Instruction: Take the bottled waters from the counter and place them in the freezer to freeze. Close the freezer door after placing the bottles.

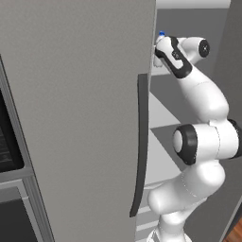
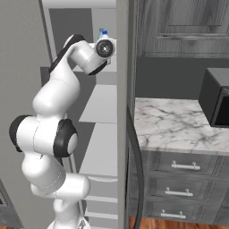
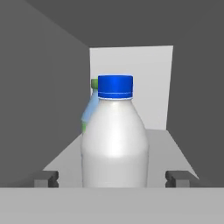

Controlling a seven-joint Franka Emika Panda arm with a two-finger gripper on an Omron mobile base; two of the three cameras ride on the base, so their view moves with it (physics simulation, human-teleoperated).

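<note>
A pale white bottled water with a blue cap (image 3: 114,140) stands upright on a light-grey freezer shelf (image 3: 175,146). My gripper (image 3: 113,178) is open around its base, with a gap between each fingertip and the bottle. Just behind it on the left, the blue bottle with a green cap (image 3: 89,111) also stands on the shelf, mostly hidden. In the right base view the arm reaches high into the open freezer (image 2: 100,112), and the blue cap (image 2: 104,32) peeks over the hand. The freezer door (image 2: 123,112) stands open, seen edge-on.
The wider grey fridge door (image 1: 71,118), with its dark vertical handle (image 1: 141,142), is to the left of the opening. To the right of the open door are the marble counter (image 2: 174,125), with a dark microwave (image 2: 217,100) on it, and the drawers (image 2: 183,179). Lower freezer shelves (image 2: 100,152) sit under the arm.
</note>
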